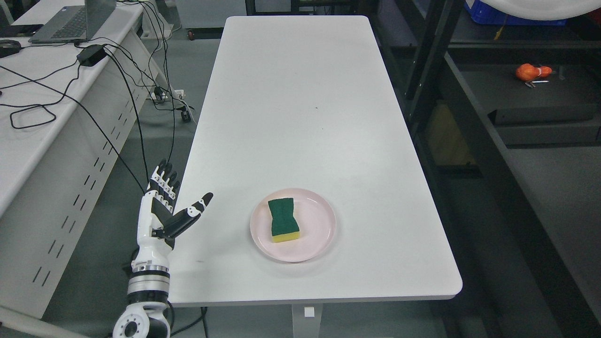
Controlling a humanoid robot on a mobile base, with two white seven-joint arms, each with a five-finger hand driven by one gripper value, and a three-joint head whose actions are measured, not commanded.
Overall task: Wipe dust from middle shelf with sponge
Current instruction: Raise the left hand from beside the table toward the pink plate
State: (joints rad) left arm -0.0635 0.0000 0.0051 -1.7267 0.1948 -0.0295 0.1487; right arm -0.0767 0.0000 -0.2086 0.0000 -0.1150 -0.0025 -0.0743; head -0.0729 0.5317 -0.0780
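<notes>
A green-topped sponge [283, 219] with a yellow underside lies on a pink plate [319, 237] near the front of the white table [300, 117]. My left hand [173, 204] stands at the table's left edge, well left of the plate, fingers spread and thumb pointing toward the table, holding nothing. A dark shelving rack [474, 122] stands along the right side of the table. My right arm does not show.
A second white desk [42, 117] on the left carries a laptop [70, 21], a power brick and trailing black cables. An orange object [533, 72] lies on a dark shelf at the upper right.
</notes>
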